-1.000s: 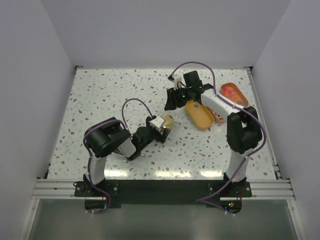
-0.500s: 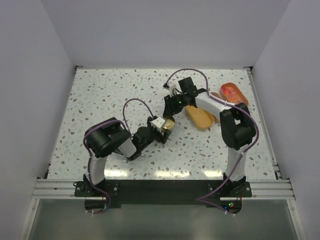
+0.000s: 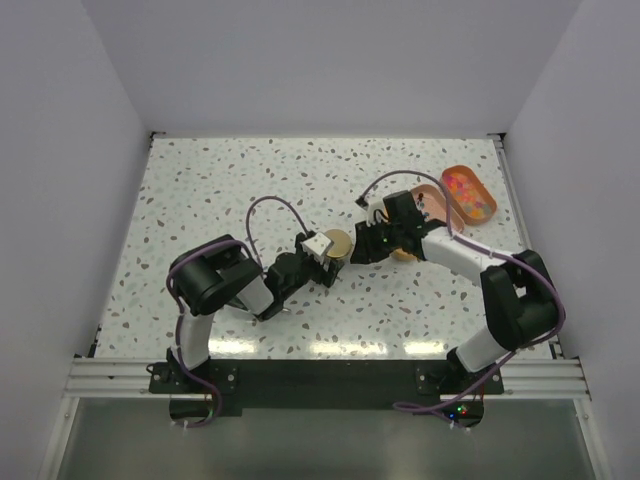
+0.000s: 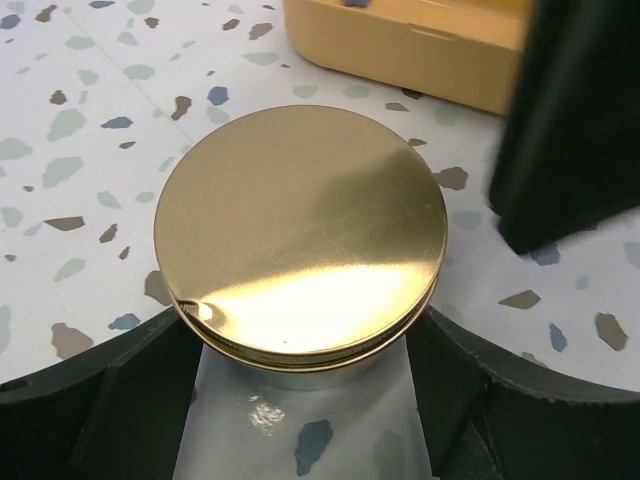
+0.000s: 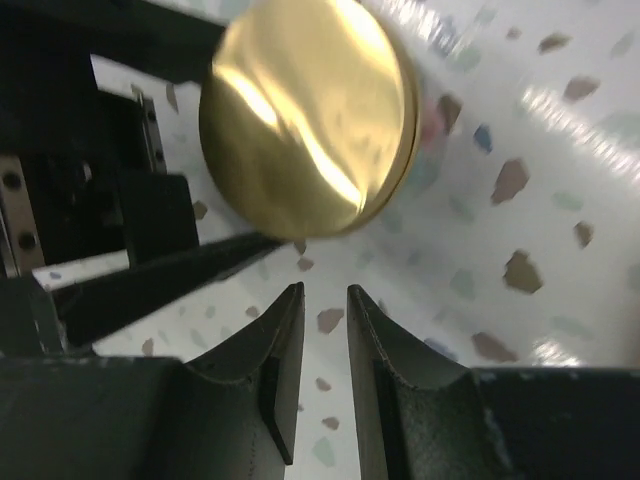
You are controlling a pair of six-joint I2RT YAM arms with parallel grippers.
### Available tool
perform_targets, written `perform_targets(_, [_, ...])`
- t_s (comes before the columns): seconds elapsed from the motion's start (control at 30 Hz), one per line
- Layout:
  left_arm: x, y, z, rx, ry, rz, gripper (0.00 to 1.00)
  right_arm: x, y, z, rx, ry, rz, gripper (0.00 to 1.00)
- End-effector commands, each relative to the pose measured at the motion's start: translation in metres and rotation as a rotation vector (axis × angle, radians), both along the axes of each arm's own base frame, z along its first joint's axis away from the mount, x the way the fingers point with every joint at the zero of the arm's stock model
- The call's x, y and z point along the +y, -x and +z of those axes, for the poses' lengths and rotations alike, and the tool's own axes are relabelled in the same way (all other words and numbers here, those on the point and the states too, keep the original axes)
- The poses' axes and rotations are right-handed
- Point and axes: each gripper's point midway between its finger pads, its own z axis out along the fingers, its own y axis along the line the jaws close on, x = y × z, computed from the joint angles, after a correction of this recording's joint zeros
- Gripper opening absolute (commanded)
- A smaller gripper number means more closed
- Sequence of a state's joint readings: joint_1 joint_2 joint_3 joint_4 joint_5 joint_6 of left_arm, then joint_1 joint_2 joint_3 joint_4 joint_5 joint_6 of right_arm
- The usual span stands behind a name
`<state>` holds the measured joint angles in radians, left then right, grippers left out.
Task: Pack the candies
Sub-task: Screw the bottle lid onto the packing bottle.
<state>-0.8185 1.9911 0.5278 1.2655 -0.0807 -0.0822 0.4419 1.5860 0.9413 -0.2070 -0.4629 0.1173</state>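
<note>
The candies point(image 3: 466, 186) are a heap of mixed colours in an orange tray point(image 3: 487, 207) at the back right. A small clear jar with a gold lid point(image 3: 337, 243) point(image 4: 300, 225) stands mid-table. My left gripper point(image 3: 330, 262) point(image 4: 300, 400) is shut on the jar's body, one finger on each side. My right gripper point(image 3: 362, 250) point(image 5: 325, 300) hovers just right of the jar, pointing at it. Its jaws stand a narrow gap apart with nothing between them. From the right wrist the gold lid point(image 5: 305, 115) lies just beyond the fingertips.
A yellow-orange oval container point(image 3: 405, 252) point(image 4: 420, 40) lies to the right of the jar, mostly hidden under my right arm in the top view. The right gripper's black body point(image 4: 580, 130) fills the right of the left wrist view. White walls close in the speckled table point(image 3: 200, 190).
My right arm has swung from the back, over the yellow container, forward and down to the jar's right side, its jaws narrowing. The left gripper and jar have stayed put.
</note>
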Motion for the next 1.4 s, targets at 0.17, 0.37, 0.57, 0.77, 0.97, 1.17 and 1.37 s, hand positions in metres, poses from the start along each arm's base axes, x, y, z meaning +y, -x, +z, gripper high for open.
perform_targets(0.17, [0.007,-0.023,0.02,-0.048,0.058,0.089,0.63,-0.004,0.017,0.008,0.093,-0.043,-0.053,0.28])
perform_targets(0.37, [0.006,-0.022,0.019,-0.047,0.056,0.077,0.63,0.019,-0.033,0.033,0.01,-0.075,0.044,0.43])
perform_targets(0.57, [0.003,-0.022,0.018,-0.046,0.056,0.069,0.63,0.051,-0.072,0.034,-0.003,-0.115,0.157,0.47])
perform_targets(0.77, [0.004,-0.023,0.018,-0.044,0.055,0.075,0.63,0.068,-0.082,0.02,0.012,-0.113,0.206,0.45])
perform_targets(0.97, [0.007,-0.027,0.015,-0.033,0.049,0.101,0.63,0.064,-0.061,0.012,0.026,-0.092,0.24,0.36])
perform_targets(1.17, [0.011,-0.031,0.013,-0.023,0.048,0.133,0.61,0.041,-0.024,0.007,0.054,-0.08,0.154,0.24])
perform_targets(1.37, [0.014,-0.032,0.012,-0.018,0.048,0.154,0.6,0.028,0.016,-0.009,0.114,-0.112,0.021,0.19])
